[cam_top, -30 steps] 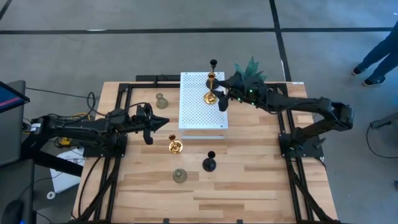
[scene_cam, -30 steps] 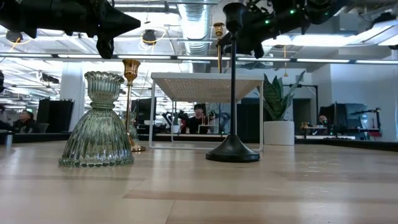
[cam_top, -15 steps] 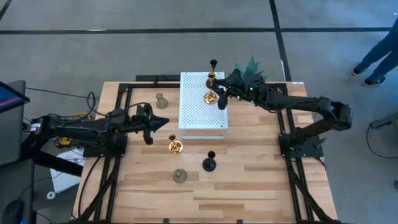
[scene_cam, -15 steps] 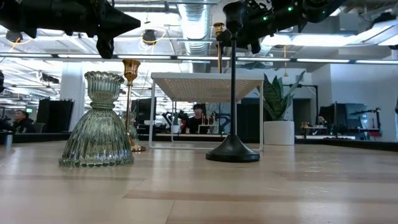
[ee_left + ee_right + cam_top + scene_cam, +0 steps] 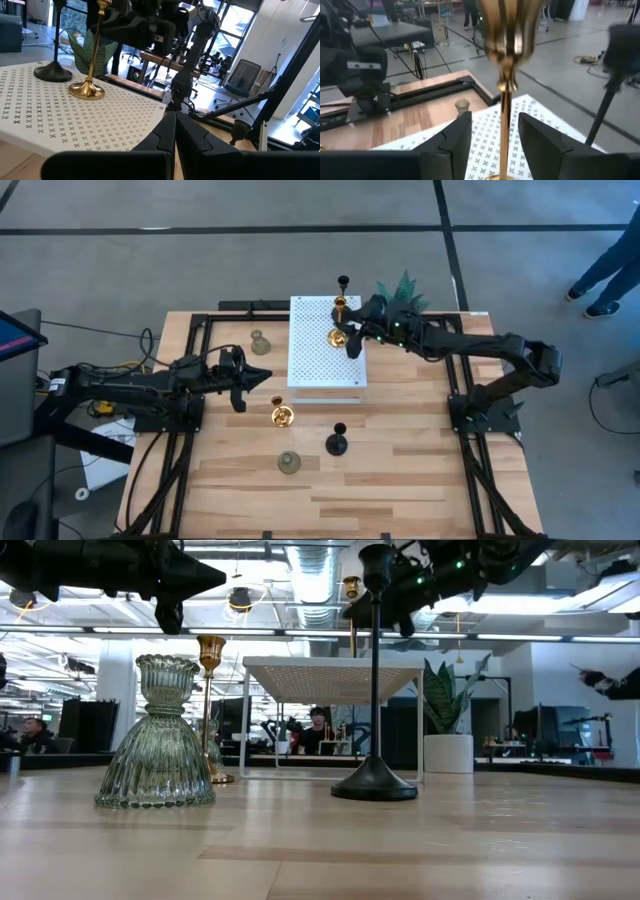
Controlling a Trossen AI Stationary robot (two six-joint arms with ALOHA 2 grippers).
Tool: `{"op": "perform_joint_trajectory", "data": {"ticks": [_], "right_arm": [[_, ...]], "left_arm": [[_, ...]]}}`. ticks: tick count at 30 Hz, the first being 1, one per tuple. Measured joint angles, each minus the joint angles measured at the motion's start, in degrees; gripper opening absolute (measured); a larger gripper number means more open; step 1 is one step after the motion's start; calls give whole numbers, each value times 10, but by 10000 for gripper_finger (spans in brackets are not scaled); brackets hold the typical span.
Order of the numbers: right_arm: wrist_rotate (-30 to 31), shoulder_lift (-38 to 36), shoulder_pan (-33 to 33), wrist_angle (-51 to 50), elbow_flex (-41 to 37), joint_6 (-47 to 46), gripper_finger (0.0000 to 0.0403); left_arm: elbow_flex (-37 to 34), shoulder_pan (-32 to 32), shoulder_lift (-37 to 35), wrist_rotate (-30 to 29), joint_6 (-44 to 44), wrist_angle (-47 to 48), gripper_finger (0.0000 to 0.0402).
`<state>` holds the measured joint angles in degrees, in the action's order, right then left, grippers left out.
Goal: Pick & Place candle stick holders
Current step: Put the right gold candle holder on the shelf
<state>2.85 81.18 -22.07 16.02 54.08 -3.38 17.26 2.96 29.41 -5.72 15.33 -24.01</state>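
A gold holder (image 5: 338,335) and a slim black holder (image 5: 343,283) stand on their round bases on the white perforated platform (image 5: 320,370). On the table stand a second gold holder (image 5: 282,415), a second black one (image 5: 337,442) and two grey-green ones (image 5: 289,463) (image 5: 260,342). My right gripper (image 5: 495,120) is open over the platform. Its fingers (image 5: 455,137) stand on either side of the gold holder's stem (image 5: 504,115) without touching it. My left gripper (image 5: 262,377) is shut and empty above the table, left of the platform.
A green potted plant (image 5: 403,288) stands at the far edge, just behind my right arm. A person's legs (image 5: 605,270) show on the floor at the far right. Bare wood lies along the near edge of the table (image 5: 400,500).
My right gripper has gone a little toward the table's left, closer about the gold holder on the platform. The holder stands as before.
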Motion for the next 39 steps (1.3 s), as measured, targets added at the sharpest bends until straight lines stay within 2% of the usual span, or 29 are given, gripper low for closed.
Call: {"op": "perform_joint_trajectory", "data": {"ticks": [5, 8, 20, 26, 32, 39], "right_arm": [[2, 17, 3, 14, 0, 16, 174], [1, 15, 2, 23, 0, 18, 166], [1, 13, -2, 25, 1, 20, 13], [1, 8, -2, 1, 2, 20, 22], [1, 7, -2, -3, 3, 21, 6], [3, -16, -6, -32, 1, 24, 16]], "left_arm": [[0, 0, 0, 0, 0, 0, 10], [0, 0, 0, 0, 0, 0, 10], [0, 0, 0, 0, 0, 0, 10], [0, 0, 0, 0, 0, 0, 10], [0, 0, 0, 0, 0, 0, 10], [0, 0, 0, 0, 1, 0, 10]]}}
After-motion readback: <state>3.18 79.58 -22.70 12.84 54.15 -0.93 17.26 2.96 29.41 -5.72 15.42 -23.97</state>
